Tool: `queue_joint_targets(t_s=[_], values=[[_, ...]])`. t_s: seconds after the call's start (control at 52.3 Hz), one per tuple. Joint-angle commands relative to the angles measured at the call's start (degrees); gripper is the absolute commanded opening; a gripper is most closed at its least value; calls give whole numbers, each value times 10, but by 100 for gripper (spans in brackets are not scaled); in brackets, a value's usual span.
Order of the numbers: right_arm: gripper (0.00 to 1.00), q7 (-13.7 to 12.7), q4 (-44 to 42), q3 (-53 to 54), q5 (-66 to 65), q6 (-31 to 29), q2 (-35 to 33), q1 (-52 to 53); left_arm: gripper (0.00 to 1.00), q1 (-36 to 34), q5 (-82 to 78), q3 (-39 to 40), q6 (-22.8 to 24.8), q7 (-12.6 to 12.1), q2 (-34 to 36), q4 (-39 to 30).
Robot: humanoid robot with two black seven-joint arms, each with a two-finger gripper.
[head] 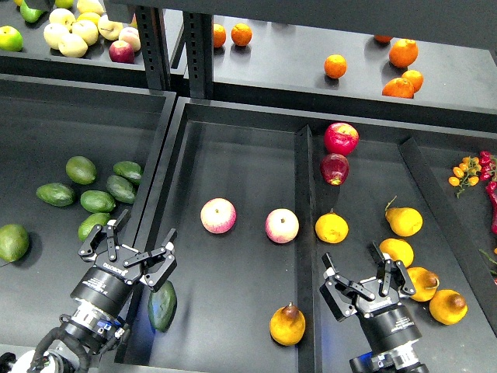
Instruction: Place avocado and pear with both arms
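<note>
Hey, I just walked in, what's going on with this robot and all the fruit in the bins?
A two-armed robot is working over black bins of fruit. Its left gripper hangs open above the edge of the middle bin, right by a dark green avocado lying on that bin's floor. Its right gripper is open too, near the divider, with a yellow-orange pear lying just to its left in the same middle bin. Neither gripper holds anything. Two pinkish apples also sit in that bin.

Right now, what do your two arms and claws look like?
Both arms are black cylinders with silver metal rings. The left claw and right claw each have two black linkage fingers with visible screws. White lettering marks the left wrist, and a black cable loops beside it.
</note>
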State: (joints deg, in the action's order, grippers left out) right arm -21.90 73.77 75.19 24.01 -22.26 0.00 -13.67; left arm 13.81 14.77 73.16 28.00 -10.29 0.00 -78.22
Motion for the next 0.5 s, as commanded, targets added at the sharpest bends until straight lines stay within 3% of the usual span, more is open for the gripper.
queue_joint_targets(t_s=[0.0, 0.478], values=[[100, 0, 1, -1, 0, -1, 0, 0, 100, 1, 0, 1, 0, -2, 0, -5], [100, 0, 2, -1, 0, -3, 0, -5, 100, 3, 5, -1, 0, -7, 0, 3]])
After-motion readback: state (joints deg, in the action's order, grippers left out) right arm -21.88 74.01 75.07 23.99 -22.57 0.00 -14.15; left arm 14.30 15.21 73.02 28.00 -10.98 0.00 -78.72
